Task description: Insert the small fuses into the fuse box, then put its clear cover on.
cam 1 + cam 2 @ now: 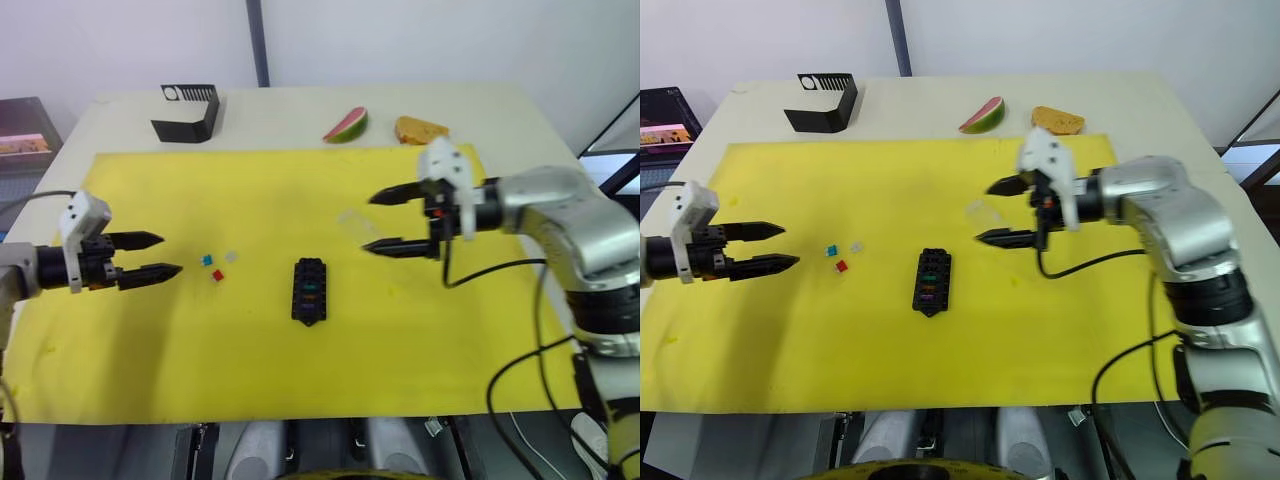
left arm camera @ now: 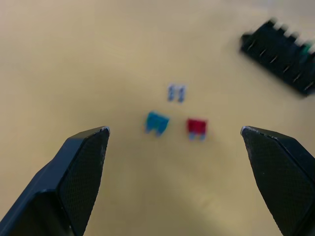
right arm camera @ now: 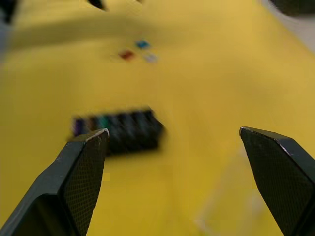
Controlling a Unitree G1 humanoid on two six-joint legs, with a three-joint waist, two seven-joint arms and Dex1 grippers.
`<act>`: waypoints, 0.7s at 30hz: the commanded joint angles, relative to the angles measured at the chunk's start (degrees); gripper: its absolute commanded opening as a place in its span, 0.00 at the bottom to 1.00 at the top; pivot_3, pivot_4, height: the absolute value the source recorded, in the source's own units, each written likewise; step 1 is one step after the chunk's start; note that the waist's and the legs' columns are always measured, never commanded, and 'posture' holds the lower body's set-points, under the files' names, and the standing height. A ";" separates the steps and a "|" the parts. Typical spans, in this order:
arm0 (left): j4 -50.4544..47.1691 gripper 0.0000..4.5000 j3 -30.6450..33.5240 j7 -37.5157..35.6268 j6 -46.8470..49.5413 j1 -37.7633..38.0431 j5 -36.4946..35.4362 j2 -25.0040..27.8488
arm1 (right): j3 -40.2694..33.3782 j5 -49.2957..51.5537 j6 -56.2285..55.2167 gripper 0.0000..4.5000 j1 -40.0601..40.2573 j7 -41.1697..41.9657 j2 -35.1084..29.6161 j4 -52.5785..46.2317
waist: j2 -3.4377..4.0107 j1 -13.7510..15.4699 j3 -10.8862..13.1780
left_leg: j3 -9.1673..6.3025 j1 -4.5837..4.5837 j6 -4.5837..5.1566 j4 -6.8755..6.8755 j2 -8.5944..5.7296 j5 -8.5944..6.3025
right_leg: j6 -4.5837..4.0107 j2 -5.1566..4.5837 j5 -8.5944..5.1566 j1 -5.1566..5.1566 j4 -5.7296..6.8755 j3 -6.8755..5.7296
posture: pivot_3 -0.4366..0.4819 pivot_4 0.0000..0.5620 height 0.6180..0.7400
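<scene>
The small fuses [image 2: 174, 114] left loose are three: a teal one, a red one and a pale grey one, lying close together on the yellow mat [image 1: 200, 340], between the left gripper [image 1: 155, 255] and the fuse box [image 1: 309, 290], which sits mid-mat with a few coloured fuses already in its slots. Both grippers hang above the mat with fingers spread and empty; the right gripper [image 1: 383, 221] is just beside the clear cover [image 1: 352, 222], a faint outline on the mat. The fuses look feather-light, hard and slick, so I'd expect them to skid or flip unless pinched squarely across the plastic head, blades left free. The cover seems thin and stiff, best taken by its long edges.
</scene>
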 commanded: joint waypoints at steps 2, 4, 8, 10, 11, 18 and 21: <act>4.50 1.00 -1.76 -1.91 8.96 -4.62 -3.17 -0.40 | 3.31 0.55 1.53 1.00 -2.84 -1.98 4.23 -3.74 | -0.05 0.08 -0.02 | 0.00 -0.02 0.02 0.04 -0.03 -0.01 | 0.00 0.00 0.00 0.02 -0.02 0.00 | 0.48 0.27 1.00; 7.75 1.00 -3.30 -1.12 11.71 -7.05 -2.82 -1.77 | 4.67 -0.26 0.93 1.00 -3.45 -2.65 5.69 -3.46 | -0.07 0.32 -0.03 | 0.00 -0.02 0.04 0.09 -0.08 -0.02 | 0.00 -0.03 0.00 0.06 -0.01 0.00 | 0.48 0.27 1.00; 14.62 1.00 -3.88 0.59 18.67 -12.34 -3.38 -4.51 | 5.77 -1.08 -0.09 1.00 -3.74 -2.79 6.37 -2.92 | -0.33 0.16 -0.06 | -0.01 0.00 0.09 0.19 -0.12 -0.02 | 0.01 -0.02 0.00 0.13 0.02 -0.01 | 0.48 0.27 1.00; 16.96 1.00 -3.85 0.84 20.98 -13.95 -3.71 -5.53 | 5.87 -1.24 -0.08 1.00 -3.54 -2.86 6.41 -3.01 | -0.39 0.06 -0.05 | -0.01 0.05 0.12 0.20 -0.12 -0.04 | 0.01 -0.01 0.01 0.12 0.15 -0.01 | 0.48 0.27 1.00; 17.65 1.00 -4.24 0.80 21.32 -14.24 -3.50 -6.02 | 5.89 -1.34 -0.08 1.00 -3.32 -2.88 6.30 -3.20 | -0.40 0.02 -0.05 | -0.01 0.05 0.11 0.20 -0.11 -0.04 | 0.01 0.01 0.00 0.10 0.19 -0.01 | 0.48 0.27 1.00; 19.20 1.00 -7.82 -0.07 20.08 -15.12 -1.63 -8.48 | 5.55 -1.58 0.77 1.00 -2.07 -3.83 6.01 -4.63 | -0.42 -0.01 -0.05 | -0.02 0.08 -0.06 0.20 -0.10 0.06 | 0.02 -0.01 -0.01 -0.04 0.65 0.00 | 0.48 0.27 1.00; 20.92 1.00 -8.59 -0.01 18.32 -16.04 -0.35 -9.25 | 5.42 -1.45 1.13 1.00 -1.66 -4.18 5.82 -5.36 | -0.42 0.21 -0.05 | -0.01 0.09 -0.05 0.21 -0.10 0.05 | 0.02 -0.03 -0.02 -0.03 0.64 0.00 | 0.48 0.27 1.00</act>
